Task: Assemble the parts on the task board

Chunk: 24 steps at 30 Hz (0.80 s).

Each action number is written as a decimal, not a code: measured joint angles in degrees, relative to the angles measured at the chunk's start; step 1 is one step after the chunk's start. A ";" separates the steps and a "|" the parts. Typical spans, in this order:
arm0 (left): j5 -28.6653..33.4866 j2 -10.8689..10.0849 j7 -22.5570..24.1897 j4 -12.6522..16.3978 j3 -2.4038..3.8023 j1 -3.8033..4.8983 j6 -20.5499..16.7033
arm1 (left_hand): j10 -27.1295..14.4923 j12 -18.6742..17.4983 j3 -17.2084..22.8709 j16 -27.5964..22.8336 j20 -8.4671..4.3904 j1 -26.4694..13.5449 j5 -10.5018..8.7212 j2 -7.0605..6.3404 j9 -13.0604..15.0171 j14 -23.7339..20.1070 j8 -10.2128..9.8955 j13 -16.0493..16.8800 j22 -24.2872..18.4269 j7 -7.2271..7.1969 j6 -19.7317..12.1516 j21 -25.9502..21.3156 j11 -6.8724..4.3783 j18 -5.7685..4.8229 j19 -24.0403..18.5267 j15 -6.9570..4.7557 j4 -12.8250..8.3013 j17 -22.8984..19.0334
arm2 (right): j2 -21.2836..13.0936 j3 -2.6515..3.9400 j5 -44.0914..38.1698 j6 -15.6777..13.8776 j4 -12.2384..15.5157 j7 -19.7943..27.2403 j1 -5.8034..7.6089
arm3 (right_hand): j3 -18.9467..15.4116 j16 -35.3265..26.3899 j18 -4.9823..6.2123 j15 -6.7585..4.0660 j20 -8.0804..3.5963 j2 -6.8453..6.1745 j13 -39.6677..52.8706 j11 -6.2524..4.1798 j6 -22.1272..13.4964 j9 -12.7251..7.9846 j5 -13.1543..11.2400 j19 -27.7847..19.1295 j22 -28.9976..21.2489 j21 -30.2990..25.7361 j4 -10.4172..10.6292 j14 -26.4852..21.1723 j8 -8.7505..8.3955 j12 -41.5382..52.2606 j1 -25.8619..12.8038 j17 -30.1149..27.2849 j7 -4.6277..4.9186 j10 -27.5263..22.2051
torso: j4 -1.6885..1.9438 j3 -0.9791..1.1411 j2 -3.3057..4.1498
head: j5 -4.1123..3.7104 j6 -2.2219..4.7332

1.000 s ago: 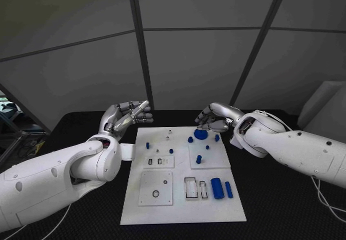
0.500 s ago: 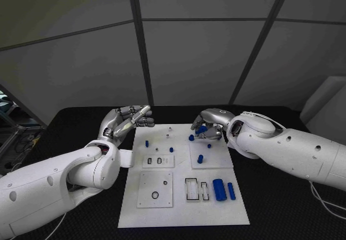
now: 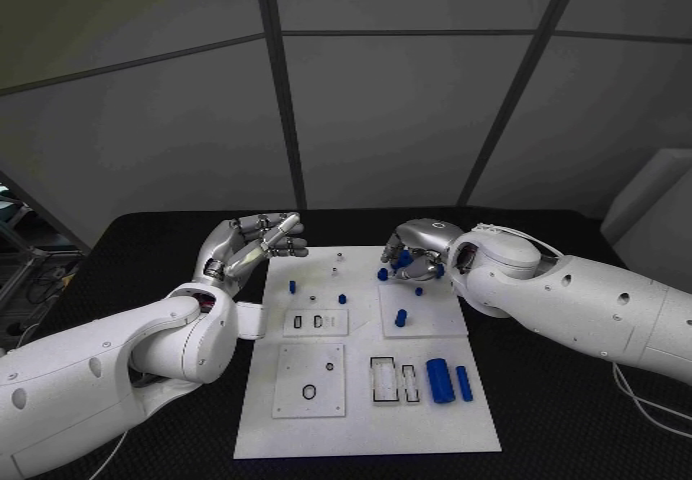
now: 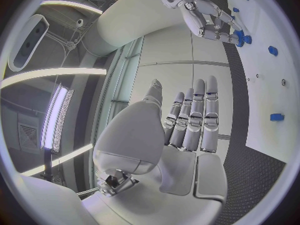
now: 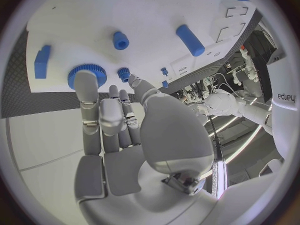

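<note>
The white task board (image 3: 361,420) lies in the middle of the black table. A large blue gear (image 5: 87,75) stands at its far right part, with a small blue gear (image 5: 124,74) beside it. My right hand (image 3: 411,255) hovers low over the large gear (image 4: 240,36), fingers fairly straight, one fingertip (image 5: 84,80) lying on its rim and the thumb apart. My left hand (image 3: 257,243) is raised at the board's far left corner, fingers extended and holding nothing. Two blue cylinders (image 3: 447,378) lie near the board's right edge.
Short blue pegs (image 3: 316,299) stand in the board's far half, and another peg (image 3: 398,318) stands right of centre. Two small white sub-plates (image 3: 310,378) sit on the left half, with rectangular slots (image 3: 382,378) in the near middle. Black table (image 3: 577,400) surrounds the board.
My right hand has come down and inward over the large blue gear, now covering most of it in the head view. The left hand has stayed where it was.
</note>
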 measured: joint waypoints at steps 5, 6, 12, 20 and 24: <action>-0.05 -0.22 0.00 0.22 0.00 0.00 0.14 | 0.00 0.00 0.00 0.00 0.00 0.00 0.00 0.00 -0.01 0.00 0.00 0.00 0.02 0.00 0.00 0.00 0.00 -0.02 0.00 0.00 0.00 0.13 | 0.52 0.00 -0.41 0.44 -0.28 -0.51 0.02 | 0.51 1.52 -0.56 0.00 -0.01 0.00 0.00 0.20 0.00 0.00 0.00 0.00 1.96 1.85 0.51 0.00 0.00 0.00 0.00 1.62 0.00 0.20 | 0.02 0.01 0.24 | 0.02 0.10; -0.06 -0.26 0.00 0.26 0.00 0.00 0.15 | 0.00 -0.05 0.00 0.00 0.00 0.00 0.00 0.00 -0.01 0.00 -0.07 -0.02 0.02 0.00 0.00 0.00 0.00 -0.02 0.00 0.00 0.00 0.13 | 0.60 -0.01 -0.46 0.50 -0.31 -0.59 0.02 | 0.60 1.87 -0.89 0.00 -0.01 0.00 0.00 0.20 0.00 0.00 0.00 0.01 2.36 2.23 0.60 0.00 0.00 0.00 0.00 1.98 0.00 0.20 | 0.03 0.01 0.29 | 0.07 0.14; -0.09 -0.42 -0.01 0.56 0.00 0.03 0.22 | -0.02 -0.21 0.00 0.00 0.00 0.00 0.00 0.00 -0.01 0.00 -0.23 -0.05 0.02 0.00 0.00 0.00 0.01 -4.31 0.00 0.00 0.00 0.13 | 1.14 -0.01 -0.69 0.94 -0.58 -0.96 0.05 | 1.36 3.21 -0.88 0.00 0.00 -0.22 -0.01 0.21 0.00 -0.01 0.00 0.00 4.55 4.13 0.98 0.00 0.00 0.00 0.22 3.53 0.00 0.61 | 0.03 0.02 0.47 | 0.18 0.03; -0.11 -0.57 -0.08 0.77 0.00 0.04 0.29 | -0.02 -0.21 0.00 -0.24 0.00 0.00 0.00 0.00 -0.01 0.00 -0.23 -0.05 0.01 0.00 0.00 0.00 0.02 -4.31 0.00 0.00 0.00 0.22 | 1.76 -0.01 -0.85 1.68 -0.91 -1.22 0.08 | 2.33 3.85 -0.88 0.00 0.00 -0.22 0.06 0.00 0.00 0.08 0.00 0.00 5.72 5.16 1.32 0.00 0.00 0.00 0.22 4.14 0.00 1.43 | 0.03 0.08 0.75 | 0.32 -0.35; -0.13 -0.63 -0.13 0.80 0.02 0.06 0.32 | -0.02 -0.41 0.00 -0.24 0.00 0.00 0.00 0.00 -0.01 -0.14 -0.23 -0.04 0.01 0.00 0.00 0.00 0.02 -4.31 0.00 0.13 0.00 0.28 | 1.91 -0.01 -0.87 2.01 -1.10 -1.32 0.10 | 3.35 4.59 -0.88 0.00 0.00 -0.05 0.17 -0.13 0.64 0.20 0.00 0.00 7.15 6.55 1.46 0.00 0.16 0.36 0.42 4.83 -0.18 2.38 | 0.03 0.09 0.83 | 0.31 -0.58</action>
